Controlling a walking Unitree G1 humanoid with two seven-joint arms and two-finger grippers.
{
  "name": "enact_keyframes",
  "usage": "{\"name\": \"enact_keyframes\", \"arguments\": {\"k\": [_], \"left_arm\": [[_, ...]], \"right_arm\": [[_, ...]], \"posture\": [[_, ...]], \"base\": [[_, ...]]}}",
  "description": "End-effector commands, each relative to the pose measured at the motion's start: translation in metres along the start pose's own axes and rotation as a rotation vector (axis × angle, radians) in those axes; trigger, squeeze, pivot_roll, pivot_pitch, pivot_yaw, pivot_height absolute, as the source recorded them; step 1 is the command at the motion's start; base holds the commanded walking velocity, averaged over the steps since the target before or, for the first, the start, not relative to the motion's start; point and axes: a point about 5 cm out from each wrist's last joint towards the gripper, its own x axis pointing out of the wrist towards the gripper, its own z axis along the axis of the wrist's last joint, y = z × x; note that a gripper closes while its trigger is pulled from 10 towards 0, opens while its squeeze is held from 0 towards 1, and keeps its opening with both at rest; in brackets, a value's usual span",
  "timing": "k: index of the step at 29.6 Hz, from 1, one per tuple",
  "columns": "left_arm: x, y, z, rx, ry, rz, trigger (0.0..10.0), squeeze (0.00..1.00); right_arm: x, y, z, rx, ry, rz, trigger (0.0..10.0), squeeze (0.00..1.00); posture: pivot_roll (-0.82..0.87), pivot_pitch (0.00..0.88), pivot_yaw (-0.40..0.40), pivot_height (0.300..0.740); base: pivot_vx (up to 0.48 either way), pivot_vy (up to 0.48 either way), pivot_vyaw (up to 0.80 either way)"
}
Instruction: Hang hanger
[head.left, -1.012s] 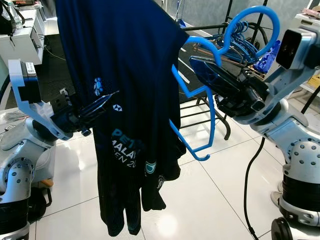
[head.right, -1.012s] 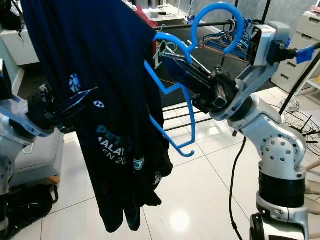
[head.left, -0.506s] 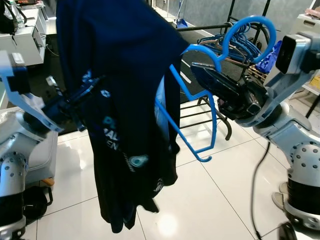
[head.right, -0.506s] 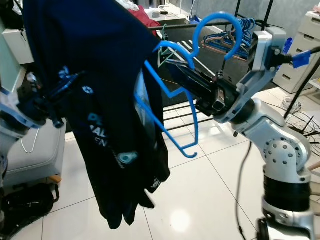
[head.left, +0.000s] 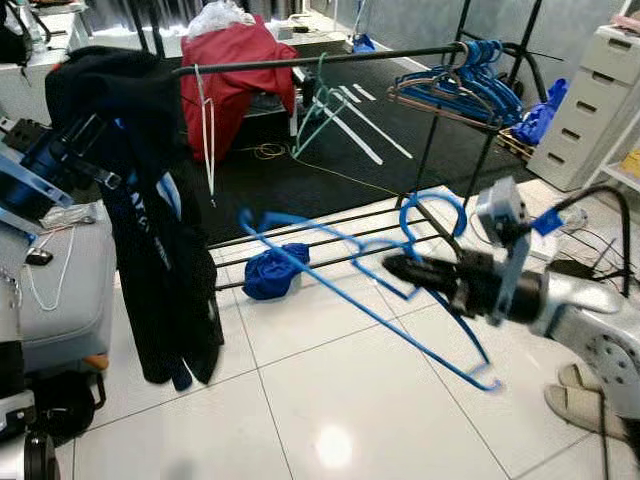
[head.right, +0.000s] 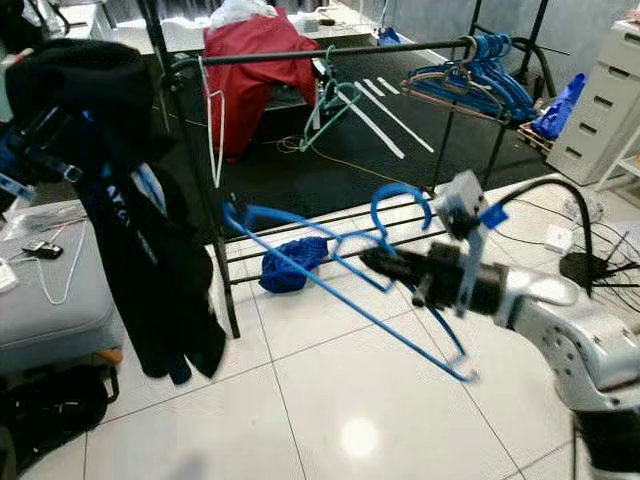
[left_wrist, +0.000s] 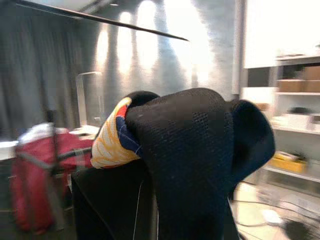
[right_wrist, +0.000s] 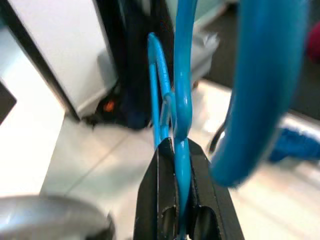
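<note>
Blue plastic hanger (head.left: 360, 295) clamped in right gripper (head.left: 400, 268), dark jersey (head.left: 150, 250) bunched on left gripper (head.left: 60, 160), grip unclear; carrying step, hooking onto rail (head.left: 320, 56) probably next.

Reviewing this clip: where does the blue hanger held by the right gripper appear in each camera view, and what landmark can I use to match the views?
Left eye view: the blue hanger runs from centre to lower right, pinched by the right gripper.
Right eye view: the same hanger lies at centre.
Right wrist view: its wire runs up from between the shut fingers.
Left wrist view: dark garment, no hanger.
Shared landmark: red garment behind the rail.
</note>
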Motion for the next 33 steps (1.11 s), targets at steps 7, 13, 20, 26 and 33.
{"name": "enact_keyframes", "arguments": {"k": [7,13,20,26,33], "left_arm": [[-0.002,-0.001,-0.035,0.194,0.245,0.032,0.0,0.0],[-0.02,-0.067,-0.121,-0.023,0.529,0.063,10.0,0.0],[-0.068,-0.134,-0.169,-0.308,0.748,0.323,10.0,0.0],[-0.08,-0.146,-0.153,-0.241,0.574,0.316,10.0,0.0],[-0.077,-0.135,-0.141,-0.113,0.532,0.387,10.0,0.0]], "right_arm": [[0.001,-0.019,0.031,-0.037,-0.258,-0.177,0.0,0.0],[0.043,-0.046,0.01,0.096,-0.265,-0.549,10.0,0.0],[0.08,-0.024,-0.039,0.09,-0.118,-0.686,10.0,0.0],[0.074,-0.034,-0.036,0.062,-0.128,-0.734,10.0,0.0],[0.074,-0.041,-0.039,-0.059,-0.107,-0.832,10.0,0.0]], "posture": [[-0.09,0.056,-0.005,0.74],[-0.07,0.056,-0.01,0.74],[-0.04,0.07,-0.018,0.74],[-0.02,0.083,-0.016,0.74],[0.0,0.072,-0.011,0.74]], "base": [[0.0,0.0,0.0],[0.0,0.0,0.0],[0.0,0.0,0.34],[0.0,0.0,0.77],[0.0,0.0,0.76]]}}
